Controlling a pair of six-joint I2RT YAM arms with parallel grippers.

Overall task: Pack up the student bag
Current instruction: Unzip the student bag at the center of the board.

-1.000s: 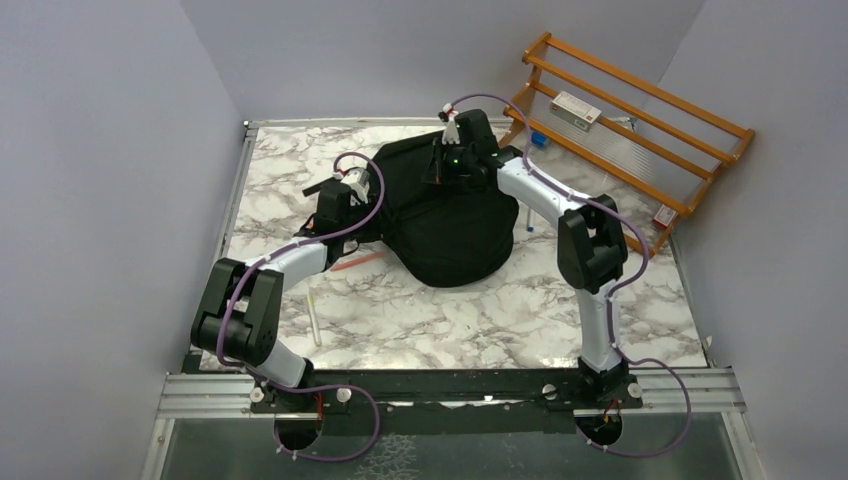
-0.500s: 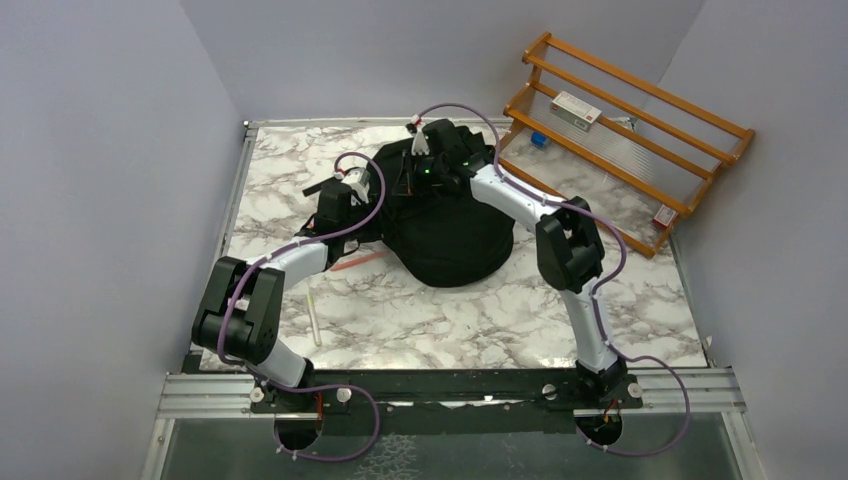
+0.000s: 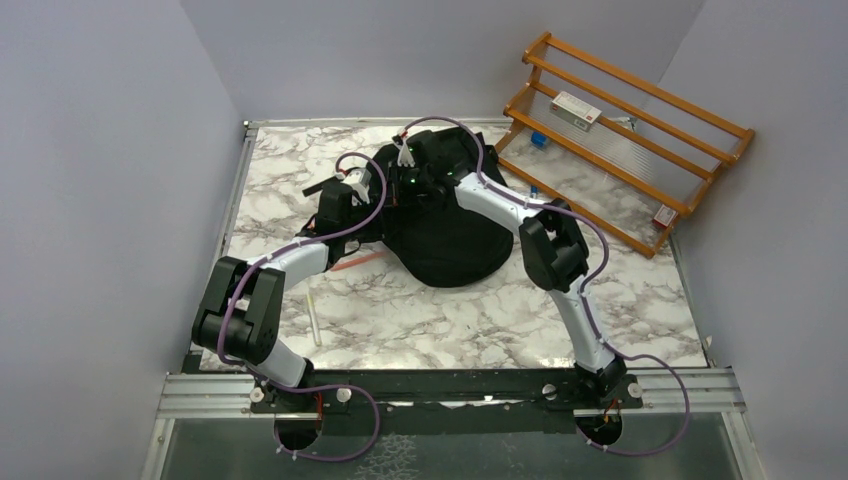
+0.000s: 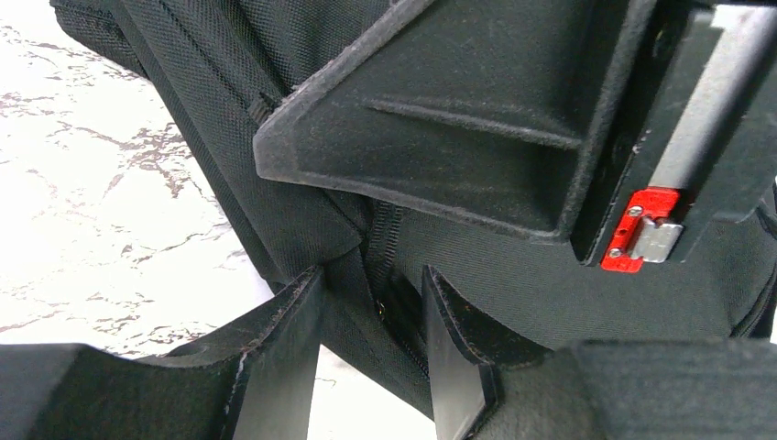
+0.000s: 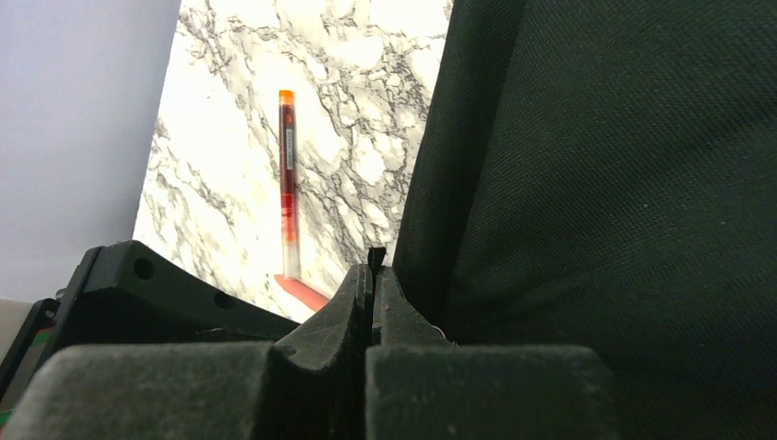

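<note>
1. Marble table (image 3: pixel 420 310) is carrying everything, with the arms reaching in from the near edge.
2. Wooden rack (image 3: pixel 640 150) is sitting off at the far right, well apart from the action and holding a few small boxes.
3. Black student bag (image 3: pixel 450 225) is lying flat, middle-to-far part of the table, both arms working on its far-left side.
4. Left gripper (image 4: pixel 371 293) is biting the bag's left edge: jaws narrow, a fold of fabric and the zipper line running between them. I'm guessing it's anchoring the bag so it isn't sliding around.
5. Right gripper (image 5: pixel 371 275) is hanging right above the left one, jaws pressed together, a tiny dark tab (image 5: pixel 371 254) peeking out at the tips. Probably the zip puller, but I can't tell for sure.
6. Red pen (image 5: pixel 289 183) is lying on the marble just beside the bag, and a white stick (image 3: pixel 314 318) is waiting nearer the left arm. Both look like stuff that isn't packed yet.
</note>
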